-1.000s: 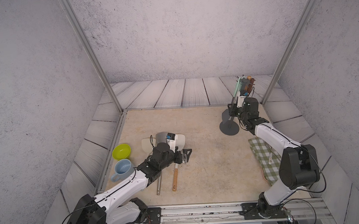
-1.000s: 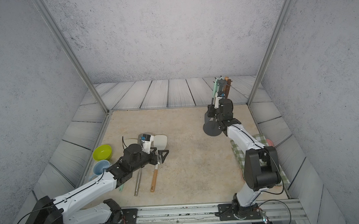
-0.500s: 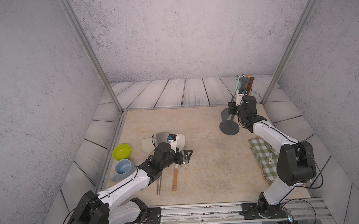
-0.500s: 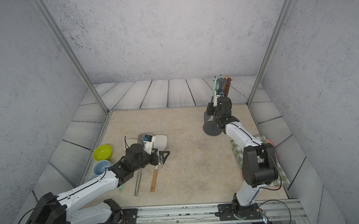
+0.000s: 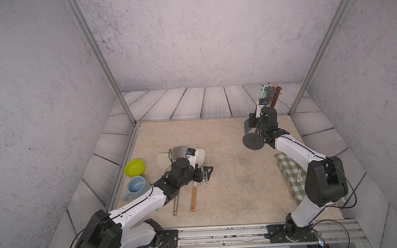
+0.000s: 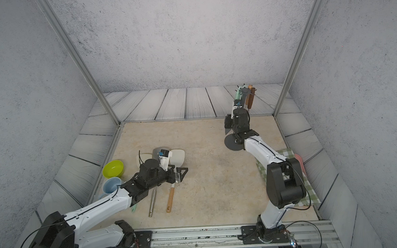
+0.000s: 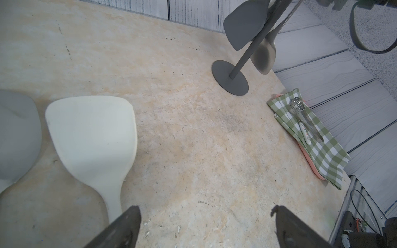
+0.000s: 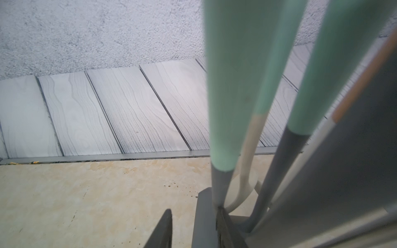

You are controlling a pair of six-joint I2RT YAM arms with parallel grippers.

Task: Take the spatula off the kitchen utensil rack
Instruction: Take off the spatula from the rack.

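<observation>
At the far right corner of the table (image 5: 230,185), the right gripper (image 8: 194,211), partly open, straddles the blade of the grey spatula (image 7: 245,25) hanging on the kitchen utensil rack (image 5: 250,142); only its wrist view shows three mint handles (image 8: 232,85). The left gripper (image 7: 206,207) hovers wide open, empty, by three utensils (image 5: 199,155) lying flat. One green bowl (image 5: 134,167), one blue mug (image 5: 137,188), left edge.

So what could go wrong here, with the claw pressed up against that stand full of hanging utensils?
The rack is a thin pole on a small round base, so a sideways tug from the right claw could tip it over. Several mint handles hang crowded together, so the claw might snag or unhook a neighbour of the grey spatula instead.
</observation>
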